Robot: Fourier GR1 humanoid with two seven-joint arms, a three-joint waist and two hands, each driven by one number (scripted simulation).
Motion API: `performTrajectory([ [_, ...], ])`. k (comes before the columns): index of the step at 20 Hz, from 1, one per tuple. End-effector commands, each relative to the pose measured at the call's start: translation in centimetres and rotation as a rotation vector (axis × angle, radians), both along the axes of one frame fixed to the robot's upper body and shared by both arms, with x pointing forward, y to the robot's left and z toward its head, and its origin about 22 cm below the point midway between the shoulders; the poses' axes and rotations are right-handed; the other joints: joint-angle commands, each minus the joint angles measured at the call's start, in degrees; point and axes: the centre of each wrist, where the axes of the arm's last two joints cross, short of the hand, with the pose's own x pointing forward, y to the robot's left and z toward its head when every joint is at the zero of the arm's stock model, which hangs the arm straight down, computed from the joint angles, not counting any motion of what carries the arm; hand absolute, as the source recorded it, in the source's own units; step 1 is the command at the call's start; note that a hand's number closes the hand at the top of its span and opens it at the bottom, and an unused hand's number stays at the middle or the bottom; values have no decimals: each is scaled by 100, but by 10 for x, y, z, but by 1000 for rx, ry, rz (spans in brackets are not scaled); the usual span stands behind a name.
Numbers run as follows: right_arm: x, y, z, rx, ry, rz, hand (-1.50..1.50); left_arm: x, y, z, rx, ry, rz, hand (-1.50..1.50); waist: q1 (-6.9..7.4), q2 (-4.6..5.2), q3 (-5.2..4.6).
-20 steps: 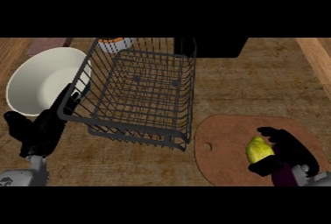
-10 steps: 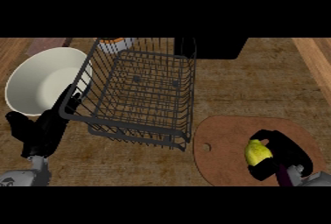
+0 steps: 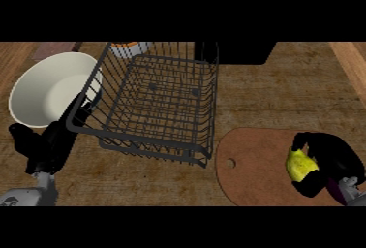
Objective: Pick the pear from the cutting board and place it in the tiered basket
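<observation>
Glossy yellow pear (image 3: 300, 164) clasped in curled black right hand (image 3: 330, 160) over rounded brown cutting board (image 3: 250, 169). Dark wire tiered basket (image 3: 157, 104) on grained wood counter (image 3: 286, 92). Left hand (image 3: 53, 140) relaxed, fingers straight, beside smooth cream bowl (image 3: 50, 89).

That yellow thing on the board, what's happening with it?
It is a pear, and the robot's right hand is curled round it over the brown cutting board. The wire tiered basket where it is meant to go stands to the left, with no pear in it yet. The left hand rests beside the basket, near a white bowl.
</observation>
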Motion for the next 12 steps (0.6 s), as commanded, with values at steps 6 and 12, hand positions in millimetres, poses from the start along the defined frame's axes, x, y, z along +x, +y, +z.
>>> performTrajectory([
  [6,15,-30,38,113,-581,201,150,-6,6,-5,1,-1,28,0,-156,-8,14],
  [12,1,4,79,497,-762,256,150,-11,-2,-15,-5,-3,37,0,-199,-25,1],
])
